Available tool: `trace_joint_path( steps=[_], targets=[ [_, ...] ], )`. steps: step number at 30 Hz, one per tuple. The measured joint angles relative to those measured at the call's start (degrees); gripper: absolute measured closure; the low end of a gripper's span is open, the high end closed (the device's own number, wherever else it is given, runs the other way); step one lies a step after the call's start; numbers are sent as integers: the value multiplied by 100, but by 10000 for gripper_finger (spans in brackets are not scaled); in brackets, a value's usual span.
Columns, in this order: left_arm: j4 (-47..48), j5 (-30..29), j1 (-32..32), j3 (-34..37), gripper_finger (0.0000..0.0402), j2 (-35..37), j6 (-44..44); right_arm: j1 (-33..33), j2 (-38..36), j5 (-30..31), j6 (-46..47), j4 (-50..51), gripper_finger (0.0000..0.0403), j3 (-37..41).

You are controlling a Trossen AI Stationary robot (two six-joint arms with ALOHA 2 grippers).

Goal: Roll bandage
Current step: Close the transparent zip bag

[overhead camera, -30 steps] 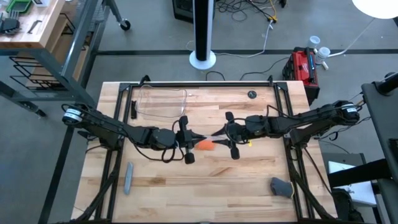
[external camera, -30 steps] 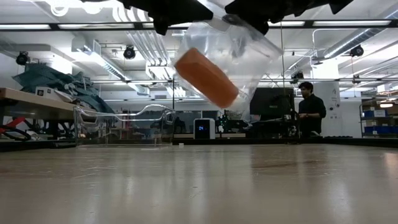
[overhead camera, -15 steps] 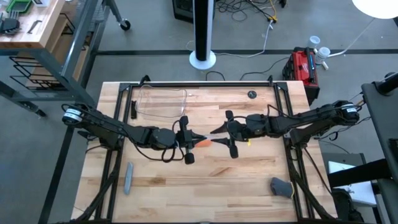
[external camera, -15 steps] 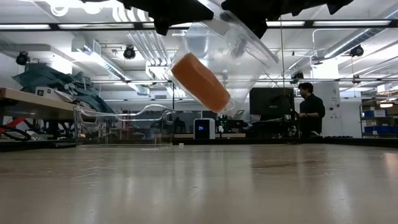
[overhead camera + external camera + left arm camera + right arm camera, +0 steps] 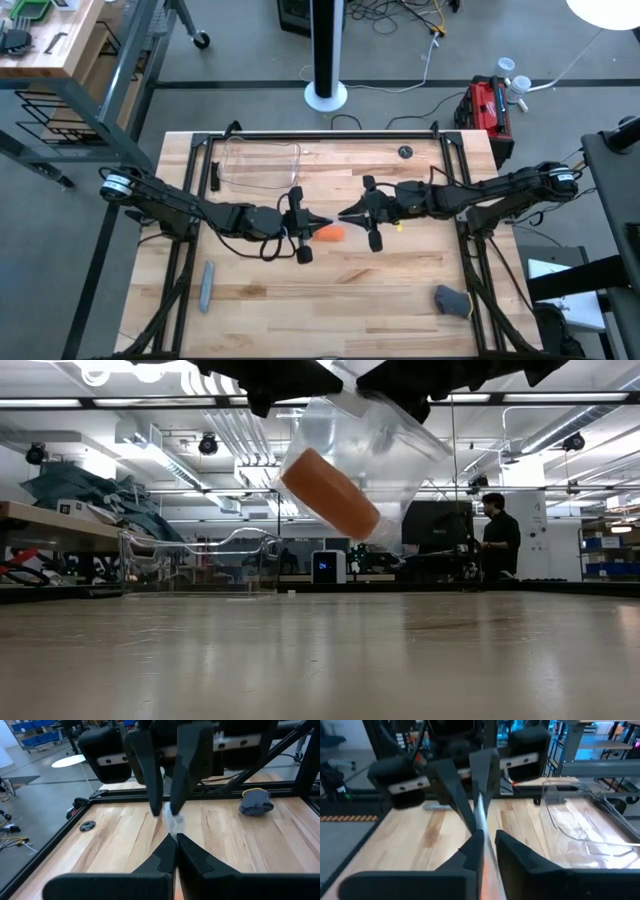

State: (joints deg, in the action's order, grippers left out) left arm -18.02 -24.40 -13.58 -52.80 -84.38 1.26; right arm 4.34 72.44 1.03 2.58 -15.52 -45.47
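The low view cuts both arms off at the top edge, so only dark undersides show there. In both wrist views the bandage itself is nearly hidden behind the fingers — only a thin orange blur shows between the right arm's own tips.

The bandage (image 5: 329,493), a stubby orange roll, hangs tilted inside a clear plastic wrap (image 5: 385,445), well above the table (image 5: 330,285). From above it sits just beside the left gripper (image 5: 312,226), a little to the side of its tips and between the two arms.

The left gripper meets the right gripper (image 5: 348,213) tip to tip over the middle of the table. The left one's fingers are pressed together on a crumpled end of the wrap, as the left wrist view shows. The right one's fingers stand close, with a thin pale edge of the wrap running between them — they look slightly parted, not pinching it, though any contact is hard to make out.

Beyond the left gripper, toward the table's far edge, lies a clear tray (image 5: 262,160).
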Motion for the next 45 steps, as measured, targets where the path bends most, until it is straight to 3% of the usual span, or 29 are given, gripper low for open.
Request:
trace_joint_path(
  steps=[3, 7, 13, 24, 29, 35, 45],
  targets=[
    [6, -2, 0, 0, 401, 2, -3, 0, 7, -83, -68, 206, 348, 0],
    [9, -2, 2, 0, 401, 2, -22, 12, 7, -145, -273, 234, 394, 0],
    [11, 59, 1, 0, 398, 2, -443, 28, 4, -108, -297, 242, 400, 1],
    [-168, 188, 44, 0, 294, 4, -630, 39, 1, -106, -360, 326, 402, 1],
    [-312, 188, 104, 0, 269, 4, -632, 92, -2, -148, -398, 362, 402, 2],
    [-324, 188, 109, 0, 276, 8, -633, 119, 0, -255, -456, 340, 403, 2],
    [-794, 267, 144, -2, 323, -263, -436, 116, 0, -251, -408, 285, 403, 4]
  ],
)
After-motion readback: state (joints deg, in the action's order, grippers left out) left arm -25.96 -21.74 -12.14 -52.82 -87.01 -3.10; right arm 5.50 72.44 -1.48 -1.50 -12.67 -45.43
